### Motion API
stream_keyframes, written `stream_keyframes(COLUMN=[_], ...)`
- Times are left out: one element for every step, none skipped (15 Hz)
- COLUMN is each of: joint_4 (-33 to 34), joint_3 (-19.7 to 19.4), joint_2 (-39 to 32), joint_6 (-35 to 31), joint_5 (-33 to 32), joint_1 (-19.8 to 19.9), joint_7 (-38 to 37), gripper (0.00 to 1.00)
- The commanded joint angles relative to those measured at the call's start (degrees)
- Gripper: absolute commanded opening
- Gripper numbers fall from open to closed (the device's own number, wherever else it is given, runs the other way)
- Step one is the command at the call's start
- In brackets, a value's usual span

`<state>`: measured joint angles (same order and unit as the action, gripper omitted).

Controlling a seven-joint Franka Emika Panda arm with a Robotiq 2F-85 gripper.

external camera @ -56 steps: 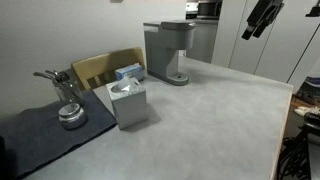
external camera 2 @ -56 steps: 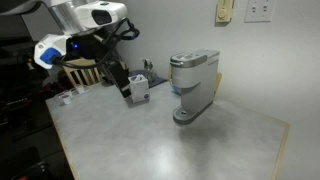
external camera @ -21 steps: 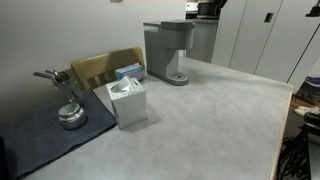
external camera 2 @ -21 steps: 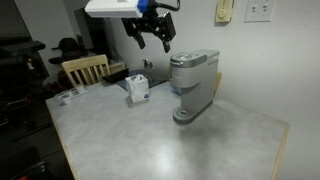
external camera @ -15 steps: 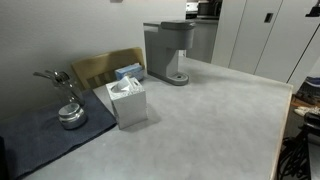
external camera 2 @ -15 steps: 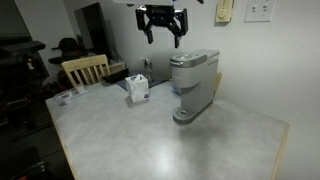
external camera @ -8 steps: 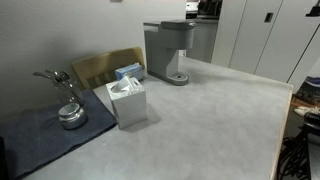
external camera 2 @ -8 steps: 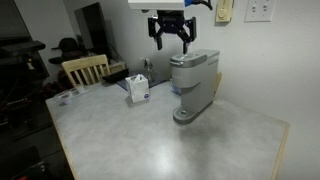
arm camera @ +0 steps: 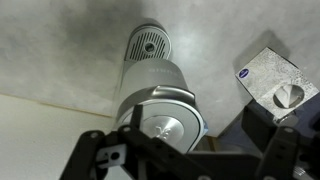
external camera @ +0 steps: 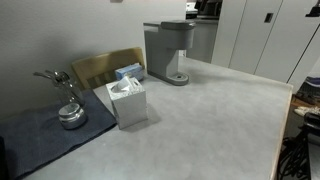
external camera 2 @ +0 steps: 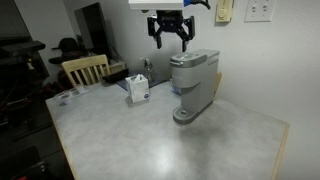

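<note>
A grey single-cup coffee maker (external camera 2: 193, 85) stands on the grey table (external camera 2: 150, 140), and it also shows at the back (external camera: 168, 52) in an exterior view. My gripper (external camera 2: 170, 41) hangs open just above its back left top corner, without touching it. In the wrist view the coffee maker (arm camera: 152, 80) is seen from above. Its round silver lid lies between my dark fingers (arm camera: 92, 152), and the gripper (arm camera: 175, 135) holds nothing. My gripper's fingertips show at the top edge of an exterior view of the table and the things on it.
A white tissue box (external camera 2: 138, 89) (external camera: 127, 102) (arm camera: 275, 84) stands beside the coffee maker. A wooden chair (external camera 2: 82, 70) (external camera: 105, 66) sits at the table's edge. A metal pot (external camera: 69, 115) rests on a dark mat (external camera: 35, 140). A wall with light switches is close behind.
Over the last second my gripper moved sideways and up to above the coffee maker, and it is still moving slowly. It stayed open. Nothing on the table moved.
</note>
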<state>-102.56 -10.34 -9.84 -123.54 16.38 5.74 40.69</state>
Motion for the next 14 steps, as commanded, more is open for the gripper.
stream_keyframes(joint_4=[3.8,4.9,6.0,7.3,8.4,9.7,10.6,11.7,12.5,13.4,14.0,14.8,15.4,16.0], joint_3=[2.4,2.6,2.9,3.1,3.4,3.6,3.9,4.2,4.4,4.6,4.7,4.6,4.2,4.1], joint_2=[-3.0,-3.8,-4.4,-5.2,-6.0,-6.8,-7.4,-8.2,-8.8,-9.5,-10.0,-10.7,-11.1,-11.6], joint_6=[-1.9,-2.4,-2.8,-3.1,-3.6,-3.5,-3.7,-3.4,-3.5,-3.2,-3.3,-2.6,-2.0,-1.2], joint_5=[-2.5,-3.6,-4.4,-5.2,-5.9,-6.5,-6.9,-7.1,-7.3,-7.3,-7.4,-7.5,-8.6,-9.3], joint_1=[1.8,1.9,2.0,2.1,2.2,2.3,2.5,2.6,2.8,2.9,3.0,3.0,2.8,2.7], joint_7=[-0.8,-0.9,-0.8,-0.8,-0.8,-0.9,-0.8,-0.9,-0.8,-1.5,-2.3,-4.1,-7.4,-9.8], gripper=[0.75,0.73,0.72,0.64,0.58,0.50,0.45,0.37,0.30,0.24,0.15,0.09,0.01,0.02])
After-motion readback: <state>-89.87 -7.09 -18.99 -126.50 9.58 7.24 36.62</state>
